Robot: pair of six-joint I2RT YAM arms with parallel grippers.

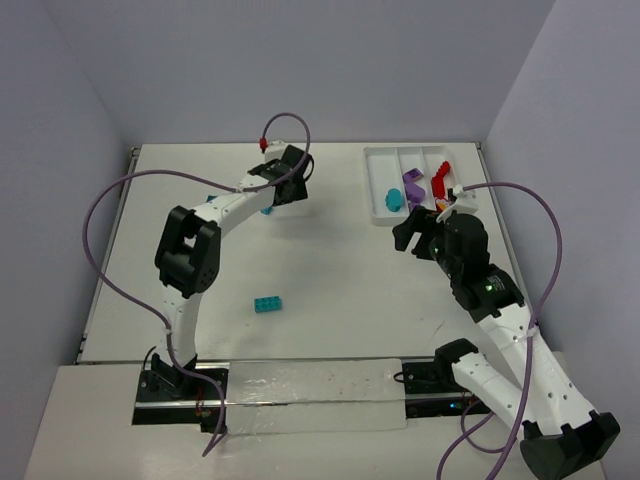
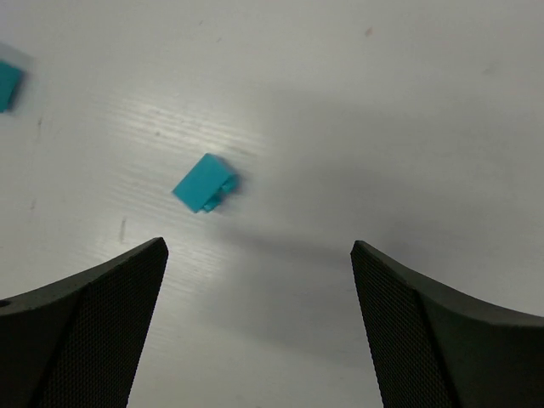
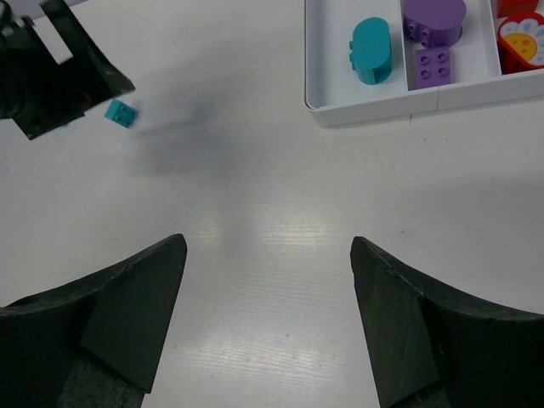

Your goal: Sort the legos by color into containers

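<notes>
Over at the far side of the table [image 1: 340, 270], left of the tray [image 1: 383, 168], my left pincer [image 2: 258, 248] hangs released, jaws wide, nothing in them. Why there: a small teal brick [image 2: 206, 184] lies loose on the surface just ahead of the fingertips, a bit left of the gap's centre. So imo I'm lined up for a pick but not centred on it yet. Another teal bit [image 2: 7, 83] pokes in at the top-left edge of that view. A longer teal brick [image 1: 268, 304] sits alone mid-table, well apart from both pincers. That's three teal ones not yet sorted afaict.

The tray explains the rest: teal rounded piece [image 3: 374, 49] in the left compartment, purple pieces [image 3: 434, 64] in the middle, red pieces [image 3: 520, 42] in the right. So my brick prob goes in w/ the teal one.

Pose: left arm is stretched long, elbow up, wrist tipped down at the table. Right pincer [image 3: 269, 246] is also released and empty, hovering near the tray's near edge w/ the arm folded toward its base. Its cam looks across the table and catches my left pincer plus the small brick. Prob parked there to keep out of the way.
</notes>
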